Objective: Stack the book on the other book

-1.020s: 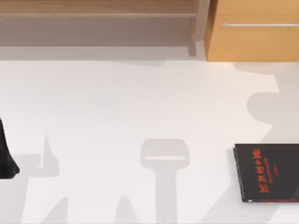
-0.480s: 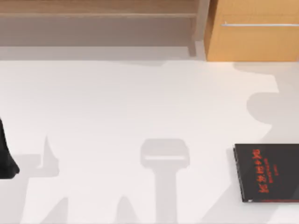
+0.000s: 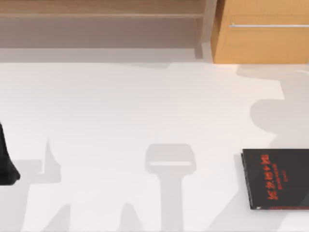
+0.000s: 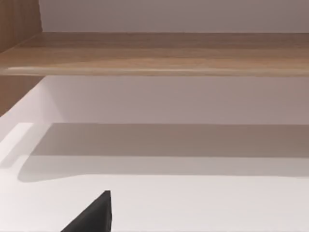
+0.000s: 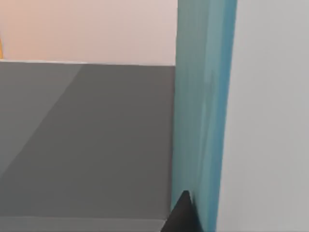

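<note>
The right gripper (image 5: 182, 212) carries the teal book (image 5: 203, 111), grip unclear, its shadow sliding at the frame's right edge toward the black book (image 3: 276, 179), lower right. The left arm (image 3: 7, 162) idles.

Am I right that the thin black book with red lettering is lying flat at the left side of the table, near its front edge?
Not quite: the black book lies flat near the front edge, but at the right side of the table, as the top view shows.
</note>
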